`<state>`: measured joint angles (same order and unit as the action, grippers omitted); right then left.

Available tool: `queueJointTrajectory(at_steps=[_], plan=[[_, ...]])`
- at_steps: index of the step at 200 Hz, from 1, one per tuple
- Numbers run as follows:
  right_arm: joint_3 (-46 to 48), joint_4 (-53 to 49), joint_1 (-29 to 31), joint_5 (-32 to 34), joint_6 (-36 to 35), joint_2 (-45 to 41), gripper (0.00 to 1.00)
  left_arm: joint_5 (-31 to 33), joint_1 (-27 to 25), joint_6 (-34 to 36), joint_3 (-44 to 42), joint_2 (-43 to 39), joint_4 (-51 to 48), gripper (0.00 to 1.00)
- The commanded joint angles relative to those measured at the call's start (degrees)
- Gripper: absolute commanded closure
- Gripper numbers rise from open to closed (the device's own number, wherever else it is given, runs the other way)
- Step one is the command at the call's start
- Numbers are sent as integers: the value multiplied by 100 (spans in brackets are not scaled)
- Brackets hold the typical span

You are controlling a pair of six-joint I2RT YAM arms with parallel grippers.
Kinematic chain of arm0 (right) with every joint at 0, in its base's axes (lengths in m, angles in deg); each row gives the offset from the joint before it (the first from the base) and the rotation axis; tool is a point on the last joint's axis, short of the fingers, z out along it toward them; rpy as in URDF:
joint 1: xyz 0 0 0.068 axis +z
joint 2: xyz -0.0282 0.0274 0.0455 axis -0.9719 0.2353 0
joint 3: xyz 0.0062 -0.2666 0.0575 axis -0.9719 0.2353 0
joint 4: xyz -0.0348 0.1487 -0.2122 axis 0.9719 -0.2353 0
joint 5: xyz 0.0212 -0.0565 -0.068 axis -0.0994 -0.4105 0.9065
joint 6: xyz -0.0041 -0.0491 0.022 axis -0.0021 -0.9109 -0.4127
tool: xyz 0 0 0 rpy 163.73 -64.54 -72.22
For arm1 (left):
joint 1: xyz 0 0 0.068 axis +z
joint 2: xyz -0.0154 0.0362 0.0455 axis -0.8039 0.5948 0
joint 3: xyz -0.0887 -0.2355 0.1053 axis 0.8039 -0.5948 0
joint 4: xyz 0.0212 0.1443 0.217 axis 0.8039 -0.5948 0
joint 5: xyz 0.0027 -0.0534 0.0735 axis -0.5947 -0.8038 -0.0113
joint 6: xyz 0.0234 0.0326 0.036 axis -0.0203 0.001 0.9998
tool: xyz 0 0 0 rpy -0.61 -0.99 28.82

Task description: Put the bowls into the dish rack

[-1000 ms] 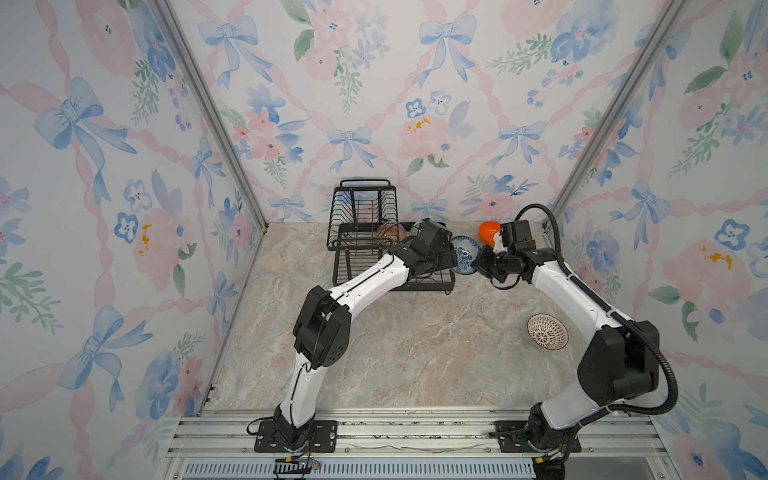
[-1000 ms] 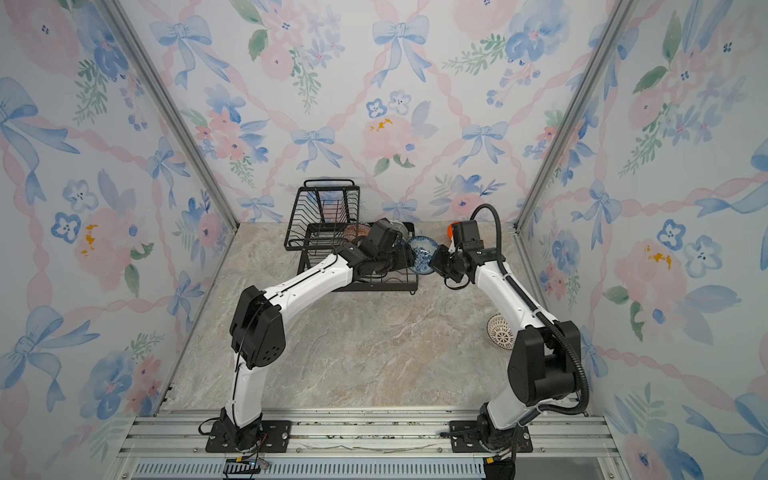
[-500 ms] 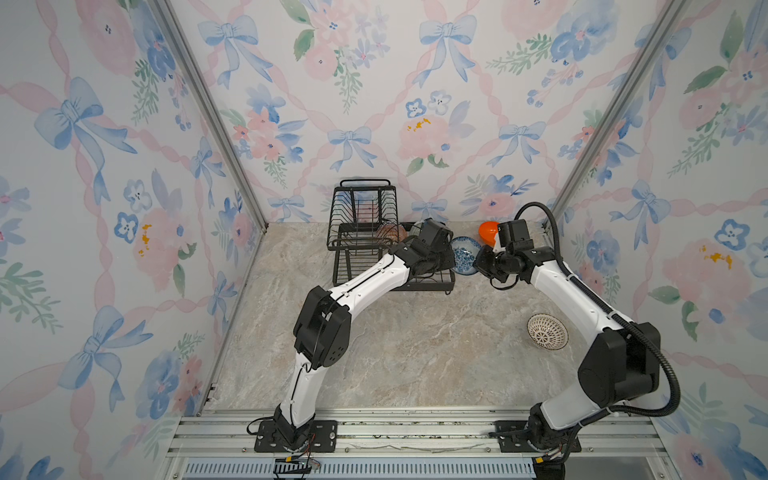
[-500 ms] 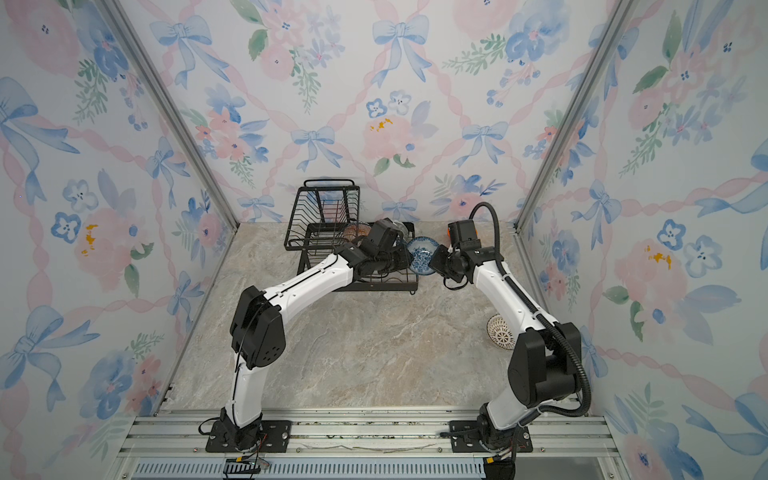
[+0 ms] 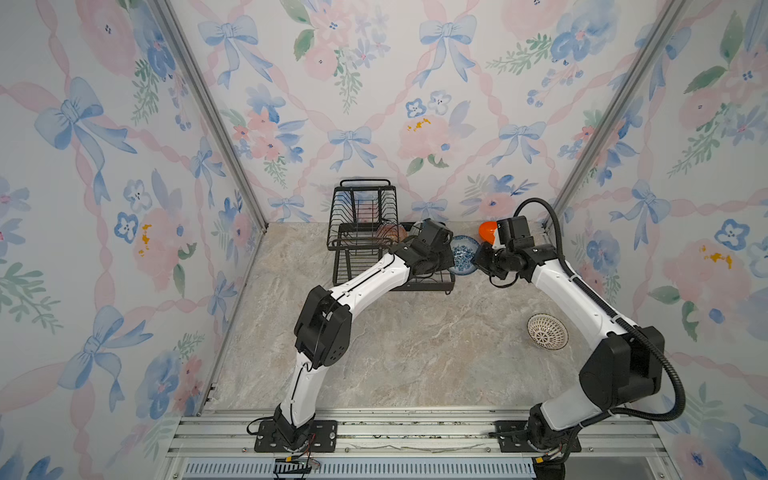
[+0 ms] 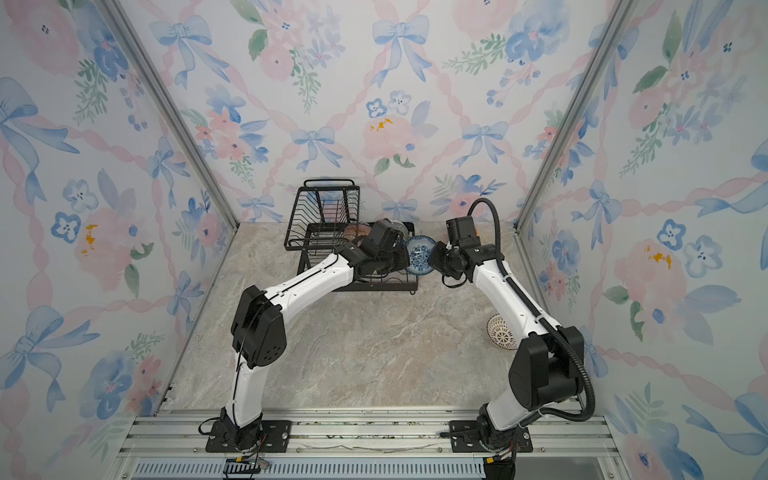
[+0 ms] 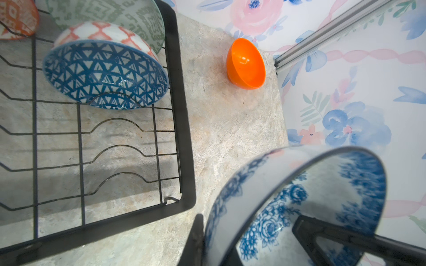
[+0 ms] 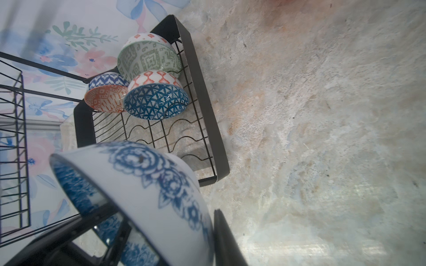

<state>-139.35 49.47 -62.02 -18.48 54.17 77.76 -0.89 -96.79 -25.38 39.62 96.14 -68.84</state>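
Just beside the dish rack's (image 7: 183, 129) right rim, the floral bowl (image 5: 463, 254) hangs unmoved; the left gripper (image 7: 249, 217) now pinches its wall (right gripper (image 8: 163, 209) straddles it, grip unclear). Nearer dividers (image 7: 115, 149) stand free.

There's the floral bowl (image 5: 463, 254), tilted beside the dish rack (image 7: 182, 115); three patterned bowls (image 8: 156, 101) racked; orange bowl (image 5: 486, 232), lattice bowl (image 5: 547, 331) outside.

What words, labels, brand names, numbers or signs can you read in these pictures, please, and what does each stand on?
None: no view shows readable text.
The flowered bowl, the triangle-patterned bowl and the lattice bowl carry only patterns; the orange bowl is plain.
The rack is bare wire.
The wallpaper shows only bows and flowers.
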Motion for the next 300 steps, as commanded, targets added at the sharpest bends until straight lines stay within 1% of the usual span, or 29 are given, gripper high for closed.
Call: queueJointTrajectory(at_steps=[1,14,29,49,69,87,109,123,125,128,133,153,176,189,222,255,268,300], plan=[[-233,22,-40,42,4,-131,72,101,-4,10,45,-124,15,100],[-241,1,-49,16,28,-155,65,231,-4,12,48,-169,30,100],[-266,-13,-79,-74,71,-188,63,399,-4,46,82,-200,24,100],[-298,-1,-148,-222,179,-258,58,637,-4,67,118,-217,24,100],[-373,2,-205,-303,320,-353,50,820,-4,93,170,-206,33,100],[-436,6,-287,-416,453,-424,37,1025,-4,166,272,-177,34,100],[-499,22,-368,-570,594,-513,15,1344,5,243,430,-135,56,100],[-584,24,-428,-621,722,-597,3,1422,-2,380,598,-67,106,100],[-586,34,-440,-636,745,-619,0,1424,-4,391,628,-45,110,100],[-591,58,-446,-634,788,-649,3,1431,-4,425,668,-24,111,100],[-598,133,-460,-644,848,-706,3,1462,-3,471,743,10,120,100],[-673,354,-529,-777,1166,-819,3,1801,-37,642,809,11,260,100],[-753,586,-618,-1061,1765,-823,3,2212,-74,901,574,-109,766,100],[-796,695,-648,-1136,2085,-888,3,2368,-74,1082,394,-198,1171,100],[-1099,895,-586,-1068,2419,-955,3,2727,-66,1803,-127,-394,2431,100],[-858,1655,-554,-1374,3410,-876,3,2990,-66,2574,-955,-659,4143,100],[-825,1805,-517,-1390,3656,-836,3,3077,-66,2813,-961,-620,4418,100],[-771,2240,-418,-1411,4324,-690,3,3016,-90,3178,-935,-484,4930,100]])
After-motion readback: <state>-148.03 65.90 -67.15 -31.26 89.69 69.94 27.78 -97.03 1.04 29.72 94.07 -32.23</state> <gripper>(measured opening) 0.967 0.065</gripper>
